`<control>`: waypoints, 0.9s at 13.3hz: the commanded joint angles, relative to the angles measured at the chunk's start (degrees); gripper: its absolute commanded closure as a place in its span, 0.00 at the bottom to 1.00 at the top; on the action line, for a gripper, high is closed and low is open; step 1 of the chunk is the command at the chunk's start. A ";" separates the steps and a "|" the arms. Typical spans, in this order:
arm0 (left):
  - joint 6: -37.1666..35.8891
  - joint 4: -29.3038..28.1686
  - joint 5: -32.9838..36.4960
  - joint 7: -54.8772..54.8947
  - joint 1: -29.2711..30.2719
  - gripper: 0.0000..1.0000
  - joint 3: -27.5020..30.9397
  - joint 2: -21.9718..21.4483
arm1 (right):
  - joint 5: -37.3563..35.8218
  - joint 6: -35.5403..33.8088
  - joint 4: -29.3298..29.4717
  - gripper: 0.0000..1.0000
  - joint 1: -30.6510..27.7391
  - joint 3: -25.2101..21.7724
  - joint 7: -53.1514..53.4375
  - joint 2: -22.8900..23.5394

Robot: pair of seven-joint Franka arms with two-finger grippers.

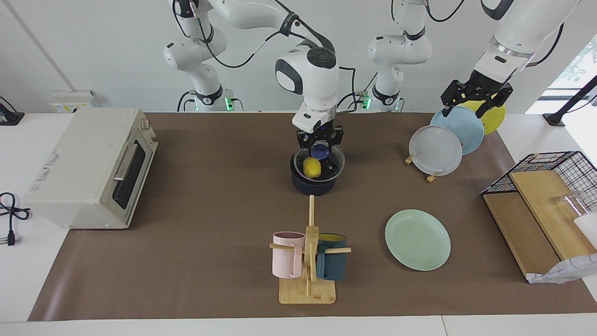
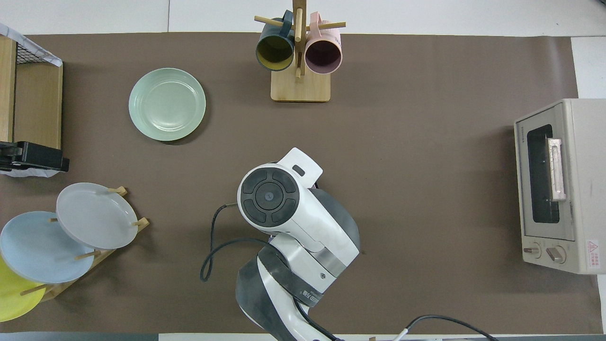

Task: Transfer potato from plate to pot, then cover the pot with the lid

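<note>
A white table (image 1: 233, 328) carries a brown mat (image 1: 210, 210) that takes up nearly the whole top, and on that mat sits the navy pot (image 1: 313, 184) in the middle, close to the robots. Farther out from them there's the wooden mug stand (image 1: 307, 289) with its two mugs, and beside it, toward the left arm's end, the mint-green plate (image 1: 417, 239) lies flat and bare. The toaster oven (image 1: 88, 168) sits at the right arm's end, the wooden plate rack (image 1: 422, 170) and a wood-and-wire shelf (image 1: 536, 210) at the left arm's.
</note>
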 commanded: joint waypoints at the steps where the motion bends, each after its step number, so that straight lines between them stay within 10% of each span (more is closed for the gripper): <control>1: -1.30 5.09 2.49 0.74 2.09 0.00 -1.26 2.35 | -1.52 1.79 -2.59 1.00 -0.02 0.03 0.87 -1.49; 12: 1.35 0.61 1.89 -0.05 2.19 0.00 -2.67 1.21 | -4.25 3.46 -3.21 1.00 0.86 0.03 1.04 -0.44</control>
